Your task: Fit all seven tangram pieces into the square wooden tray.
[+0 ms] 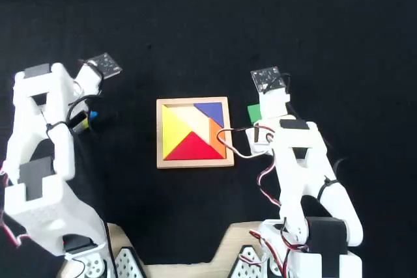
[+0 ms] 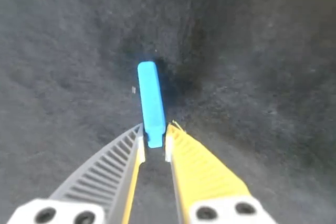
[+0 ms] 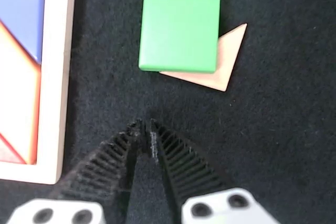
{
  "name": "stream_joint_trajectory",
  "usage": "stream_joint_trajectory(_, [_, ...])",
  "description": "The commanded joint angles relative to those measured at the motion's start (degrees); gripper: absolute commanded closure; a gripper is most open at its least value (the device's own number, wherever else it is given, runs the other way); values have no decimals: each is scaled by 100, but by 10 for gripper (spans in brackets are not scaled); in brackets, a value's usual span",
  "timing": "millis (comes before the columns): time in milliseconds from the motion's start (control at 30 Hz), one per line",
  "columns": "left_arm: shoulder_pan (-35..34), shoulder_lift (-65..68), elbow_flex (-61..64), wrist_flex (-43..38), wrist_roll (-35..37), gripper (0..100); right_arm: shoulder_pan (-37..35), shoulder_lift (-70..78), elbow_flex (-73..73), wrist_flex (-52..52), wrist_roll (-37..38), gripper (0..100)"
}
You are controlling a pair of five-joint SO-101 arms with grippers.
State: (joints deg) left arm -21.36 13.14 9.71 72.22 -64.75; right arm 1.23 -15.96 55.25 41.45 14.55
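Clamping a blue piece (image 2: 151, 103) well apart from the tray (image 1: 159, 135), the left pincer (image 2: 154, 137) hung over the desk (image 1: 195, 30), while the right pincer (image 3: 144, 129), tips together, sat near a green square (image 3: 180, 32) overlapping a pale triangle (image 3: 228, 69).

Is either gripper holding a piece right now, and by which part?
The left gripper pinches the blue piece by the end nearest the wrist, one finger on each flat face. The right gripper is shut and holds nothing.

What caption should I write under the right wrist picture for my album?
Shut right gripper hovers near a green square overlapping a pale triangle, beside the wooden tray.
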Motion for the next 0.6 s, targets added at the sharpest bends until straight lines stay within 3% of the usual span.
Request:
stream_joint_trajectory(0, [356, -1029, -251, 299, 70, 972, -105, -22, -31, -35, 70, 986])
stream_joint_trajectory(167, [1059, -2295, 154, 747, 185, 971, 18, -66, -48, -35, 62, 986])
stream_joint_trajectory(300, [2070, -3279, 646, 721, 290, 971, 659, -66, -233, -79, 0, 987])
stream_joint_trajectory(433, [3160, -3560, 1182, -26, 413, 971, 1398, -22, -382, -290, -633, 987])
stream_joint_trajectory(567, [3820, -3552, 1684, -1029, 264, 971, 1829, -22, -391, -484, -985, 987])
